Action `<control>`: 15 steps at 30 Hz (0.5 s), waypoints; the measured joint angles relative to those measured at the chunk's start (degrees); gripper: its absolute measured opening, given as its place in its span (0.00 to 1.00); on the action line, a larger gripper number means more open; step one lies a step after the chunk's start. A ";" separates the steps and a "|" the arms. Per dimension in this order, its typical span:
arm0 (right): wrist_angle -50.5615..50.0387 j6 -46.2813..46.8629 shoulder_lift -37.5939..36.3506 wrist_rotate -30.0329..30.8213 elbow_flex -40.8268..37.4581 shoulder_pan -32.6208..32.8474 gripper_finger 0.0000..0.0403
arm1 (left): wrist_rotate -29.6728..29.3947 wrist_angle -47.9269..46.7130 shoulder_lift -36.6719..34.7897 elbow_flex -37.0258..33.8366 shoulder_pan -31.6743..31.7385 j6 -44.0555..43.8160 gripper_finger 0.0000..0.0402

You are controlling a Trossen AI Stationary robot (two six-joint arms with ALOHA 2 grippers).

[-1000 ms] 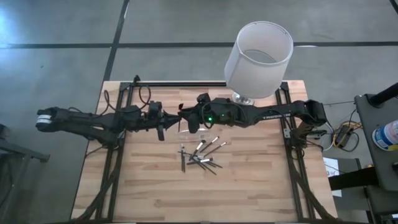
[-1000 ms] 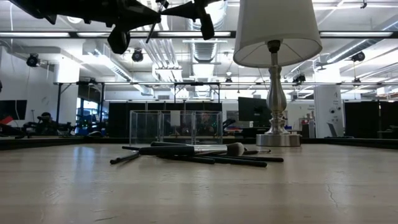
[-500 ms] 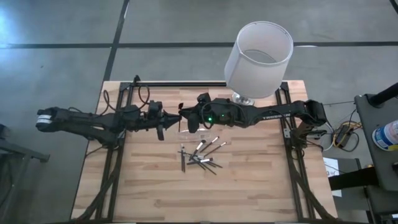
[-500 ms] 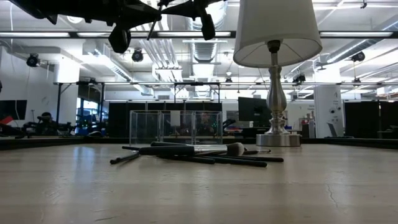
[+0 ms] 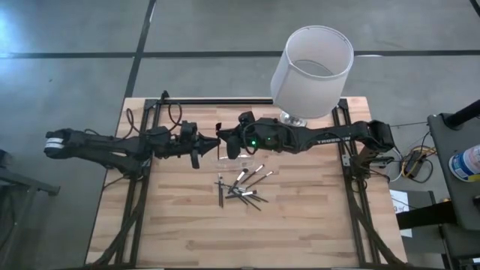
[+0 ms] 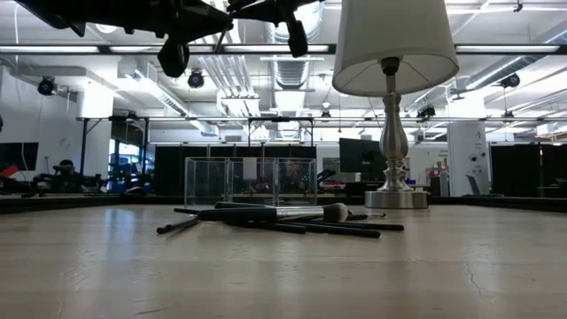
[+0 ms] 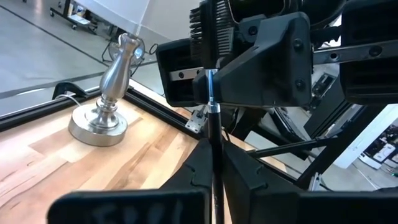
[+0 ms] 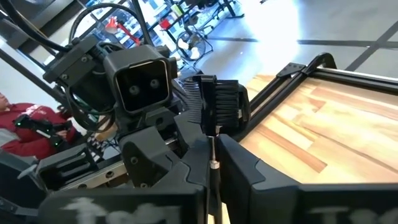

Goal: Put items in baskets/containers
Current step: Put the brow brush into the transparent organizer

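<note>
Two claws, left (image 5: 213,142) and right (image 5: 220,139), meet above wooden desk (image 5: 300,217), both clamped on one brush (image 7: 212,118), more brushes (image 5: 241,189) below, lamp (image 5: 311,64), clear tray (image 6: 250,182), lit workshop behind.

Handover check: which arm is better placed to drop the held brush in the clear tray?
Probably right. Right gripper and left gripper both clamp the brush, but the clear tray lies nearest the right wrist.

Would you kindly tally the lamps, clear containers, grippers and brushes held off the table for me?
lamp: 1
clear container: 1
grippers: 2, left gripper and right gripper
held brush: 1, gripped by both
Total: 5
</note>
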 joint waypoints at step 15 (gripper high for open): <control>-6.79 -10.47 -0.02 15.04 -0.71 1.59 0.03 | -7.15 -20.76 -2.58 -0.02 -0.21 -3.96 0.33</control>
